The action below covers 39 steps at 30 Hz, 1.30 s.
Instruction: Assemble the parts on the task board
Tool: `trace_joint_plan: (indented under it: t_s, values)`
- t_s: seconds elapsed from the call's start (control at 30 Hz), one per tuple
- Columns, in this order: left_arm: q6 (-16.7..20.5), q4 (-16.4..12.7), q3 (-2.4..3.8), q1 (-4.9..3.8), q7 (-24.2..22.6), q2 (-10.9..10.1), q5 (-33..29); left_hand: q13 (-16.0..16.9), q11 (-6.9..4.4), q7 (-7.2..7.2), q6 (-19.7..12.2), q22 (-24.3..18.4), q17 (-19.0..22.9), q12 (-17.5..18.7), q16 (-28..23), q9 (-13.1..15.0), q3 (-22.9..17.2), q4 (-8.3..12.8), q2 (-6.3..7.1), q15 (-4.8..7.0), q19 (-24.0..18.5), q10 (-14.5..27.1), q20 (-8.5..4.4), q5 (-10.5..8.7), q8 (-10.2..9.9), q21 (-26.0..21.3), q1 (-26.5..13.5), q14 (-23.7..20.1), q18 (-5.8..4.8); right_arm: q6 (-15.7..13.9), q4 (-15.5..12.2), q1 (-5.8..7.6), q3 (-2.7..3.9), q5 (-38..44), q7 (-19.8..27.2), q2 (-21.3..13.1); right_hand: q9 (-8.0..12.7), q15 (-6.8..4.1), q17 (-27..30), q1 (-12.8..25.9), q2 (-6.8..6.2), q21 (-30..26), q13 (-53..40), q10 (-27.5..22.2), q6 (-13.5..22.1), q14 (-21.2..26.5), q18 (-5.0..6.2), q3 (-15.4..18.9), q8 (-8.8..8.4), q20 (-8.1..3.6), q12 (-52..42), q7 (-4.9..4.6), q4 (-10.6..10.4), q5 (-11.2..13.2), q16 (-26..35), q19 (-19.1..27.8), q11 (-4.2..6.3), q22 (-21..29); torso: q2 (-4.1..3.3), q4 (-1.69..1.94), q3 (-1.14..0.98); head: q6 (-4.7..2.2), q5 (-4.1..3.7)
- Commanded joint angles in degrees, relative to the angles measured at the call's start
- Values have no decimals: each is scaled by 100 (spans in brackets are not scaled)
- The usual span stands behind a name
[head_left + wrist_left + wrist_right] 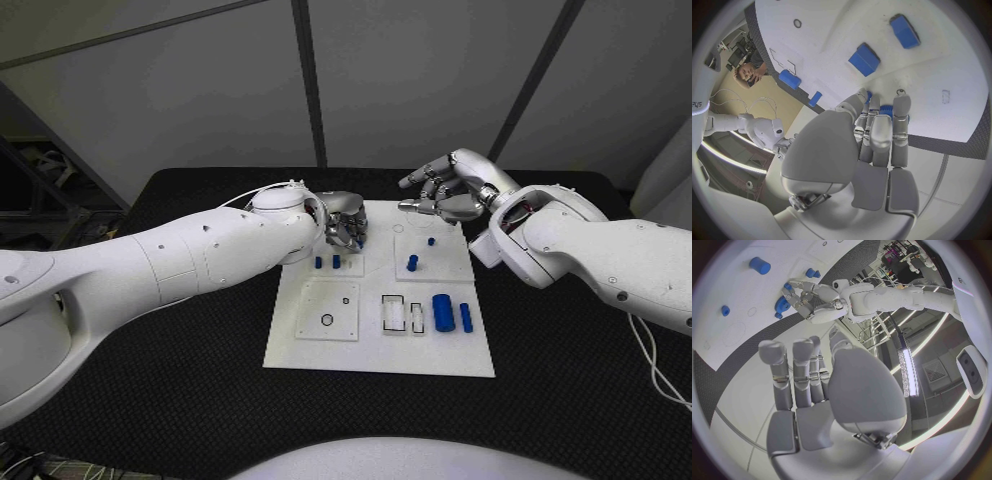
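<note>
Just beneath left hand (340,222): blue part (887,109).

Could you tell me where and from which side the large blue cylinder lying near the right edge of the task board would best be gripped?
Probably across its middle, from straight above. The large blue cylinder lies flat on the task board, its long axis running away from the robot, so fingers could close on its two curved long sides. A thinner blue pin lies close on its right, leaving little room there. The right robot hand is nearer.
</note>
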<state>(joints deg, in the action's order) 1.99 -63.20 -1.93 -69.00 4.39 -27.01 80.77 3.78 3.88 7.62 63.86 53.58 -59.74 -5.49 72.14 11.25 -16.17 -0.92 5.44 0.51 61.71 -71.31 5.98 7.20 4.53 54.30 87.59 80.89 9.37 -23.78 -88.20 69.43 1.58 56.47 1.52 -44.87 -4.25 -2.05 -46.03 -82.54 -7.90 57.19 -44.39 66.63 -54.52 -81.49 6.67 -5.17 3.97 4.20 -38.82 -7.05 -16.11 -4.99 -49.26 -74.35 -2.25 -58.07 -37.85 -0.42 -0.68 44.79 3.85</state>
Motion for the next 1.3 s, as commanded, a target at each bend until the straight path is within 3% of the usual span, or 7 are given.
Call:
trace_joint_plan:
  t_s: [0.03,0.53,0.73,0.9,1.03,1.13,1.3]
  values:
    - [-170,16,-10,13,21,13,34,17,-12,-7,80,86,-42,-37,49,-3,-99,57,-93,2,60,-71,-11,-47,49,84,12,53,9,-14,-11,11,3,-11,22,6,6,-5,-7,0,47,-16,5,-22,-34,-25,42,-41,-18,4,-25,5,4,-39,11,-35,9,-7,6,1,2,0,-10]
    - [303,-191,6,26,-103,-179,-143,-1,-10,3,158,348,-55,7,125,-89,-462,321,-55,13,146,-112,-40,-61,-8,337,-124,134,-28,-36,-4,11,3,-11,43,-6,6,-5,-7,0,47,-16,5,-22,-34,-25,42,-41,-18,4,-25,5,4,-39,11,-35,9,-7,10,11,7,-29,-29]
    - [396,-397,191,30,-24,-326,-228,-1,-8,4,167,370,-43,17,126,-102,-498,328,-51,11,153,-113,-36,-69,-15,356,-186,139,-31,-57,7,11,3,-11,49,-23,6,-5,-7,0,47,-16,5,-22,-34,-25,42,-41,-18,4,-25,5,4,-39,11,-35,9,-7,20,23,25,-36,-47]
    - [365,-673,362,37,70,-592,-305,0,-12,0,177,379,-50,21,135,-110,-518,332,-43,11,154,-119,-34,-84,-17,361,-232,146,-30,-53,8,10,3,-11,50,-36,6,-5,-7,0,47,-16,5,-22,-34,-25,42,-41,-18,4,-25,5,4,-39,11,-35,9,-7,17,15,8,-56,-16]
    - [295,-820,410,38,141,-797,-377,0,-13,-2,181,380,-37,23,131,-113,-526,335,-38,11,153,-121,-34,-94,-17,361,-250,145,-30,-51,7,10,3,-11,46,-47,4,-5,-15,-2,50,-20,7,-22,-39,-29,42,-44,-16,3,-29,5,6,-38,11,-38,9,-6,16,21,7,-59,-22]
    - [207,-883,424,38,195,-916,-419,0,-14,-4,185,379,-33,24,130,-116,-534,338,-34,12,149,-124,-33,-105,-18,358,-266,145,-28,-47,8,10,3,-11,45,-50,4,-5,-15,-2,50,-20,7,-22,-39,-29,42,-44,-16,3,-29,5,6,-38,11,-38,9,-6,9,22,14,-67,-34]
    - [47,-932,434,38,288,-1075,-465,1,-17,-7,195,378,0,26,114,-121,-548,343,-30,13,143,-130,-33,-131,-18,353,-293,137,-27,-35,11,10,3,-11,37,-52,4,-5,-15,-2,50,-20,7,-22,-39,-29,42,-44,-16,3,-29,5,6,-38,11,-38,9,-6,7,16,7,-58,-6]
